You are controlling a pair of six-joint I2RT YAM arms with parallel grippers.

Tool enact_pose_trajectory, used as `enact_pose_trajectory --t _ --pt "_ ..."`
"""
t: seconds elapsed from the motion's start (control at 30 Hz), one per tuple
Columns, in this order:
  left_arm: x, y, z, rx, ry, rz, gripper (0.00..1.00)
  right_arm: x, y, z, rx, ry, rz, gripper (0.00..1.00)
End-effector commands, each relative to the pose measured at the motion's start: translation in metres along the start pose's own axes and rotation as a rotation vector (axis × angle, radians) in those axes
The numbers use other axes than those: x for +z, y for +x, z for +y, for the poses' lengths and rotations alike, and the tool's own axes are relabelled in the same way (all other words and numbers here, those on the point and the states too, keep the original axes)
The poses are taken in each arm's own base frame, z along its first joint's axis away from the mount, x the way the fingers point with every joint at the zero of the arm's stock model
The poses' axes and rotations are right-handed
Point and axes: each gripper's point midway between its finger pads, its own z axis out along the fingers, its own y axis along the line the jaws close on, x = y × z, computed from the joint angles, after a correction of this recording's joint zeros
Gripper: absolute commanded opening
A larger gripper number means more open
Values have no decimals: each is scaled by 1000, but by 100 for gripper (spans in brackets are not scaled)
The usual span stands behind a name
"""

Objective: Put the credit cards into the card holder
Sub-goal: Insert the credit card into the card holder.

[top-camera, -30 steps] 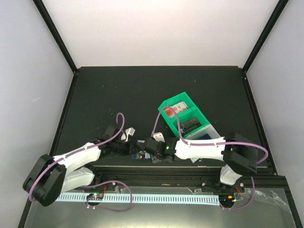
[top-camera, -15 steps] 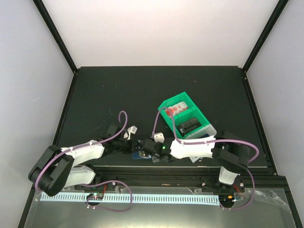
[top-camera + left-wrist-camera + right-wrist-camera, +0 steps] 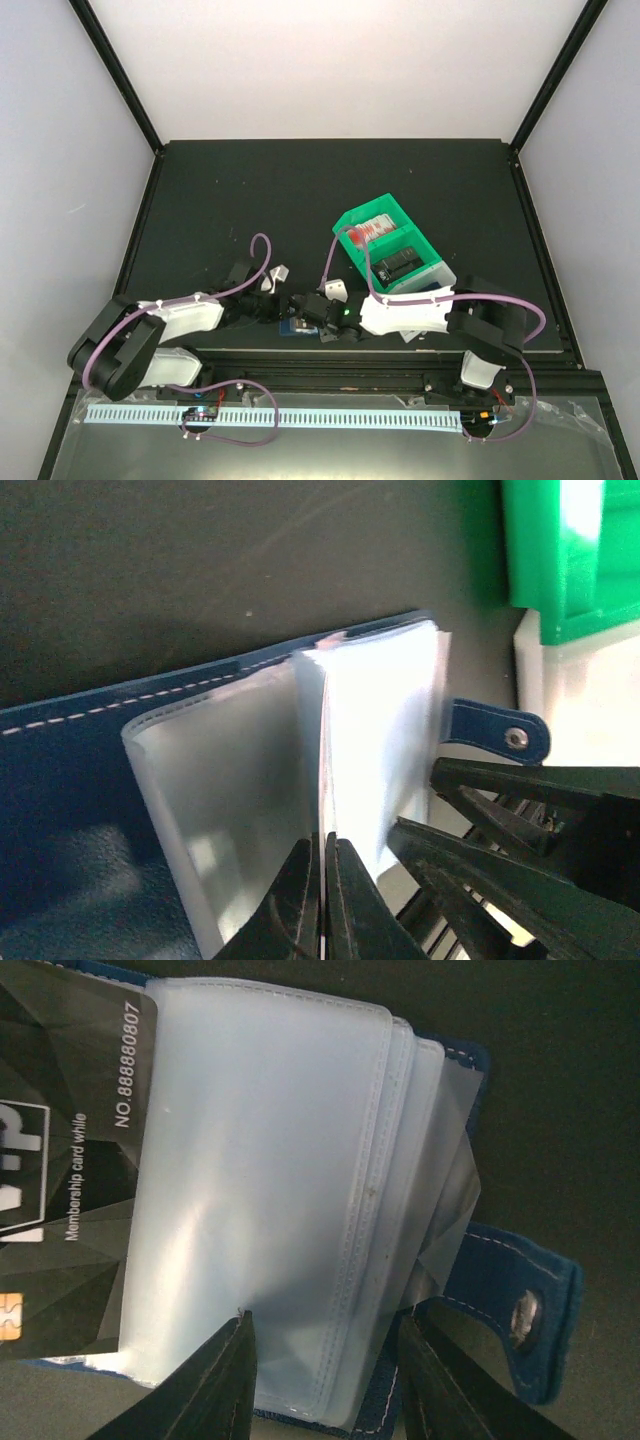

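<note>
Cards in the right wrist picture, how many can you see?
1. A black membership card lies at the left, beside the clear sleeves of the card holder. Others may be hidden inside the sleeves.

Matte black worktop [image 3: 300,190]. Directly on it: green bin [image 3: 347,243] right of centre, white bin [image 3: 443,274] just beside its near-right side, and navy card holder [image 3: 296,327] lying open at the near edge.
</note>
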Motion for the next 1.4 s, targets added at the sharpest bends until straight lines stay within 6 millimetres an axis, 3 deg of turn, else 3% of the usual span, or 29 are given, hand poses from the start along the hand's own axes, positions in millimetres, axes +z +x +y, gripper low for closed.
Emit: enact_pose_trajectory --t 0.0,0.3,0.6,0.77,0.97,1.37 --pt "7 -6 9 -15 -22 -13 1 9 8 -15 21 43 16 41" --pt "15 2 8 -65 39 24 2 5 7 -17 32 44 14 42" --pt "16 8 11 -121 55 34 2 -11 -8 -28 116 66 -65 45" --pt "19 9 6 -112 87 54 2 -19 -14 -24 183 -44 -109 51" --pt "21 11 1 -100 125 73 2 -13 -13 -21 238 -169 -64 51" --pt "24 8 -13 -95 163 84 3 2 2 -7 234 -250 21 42"
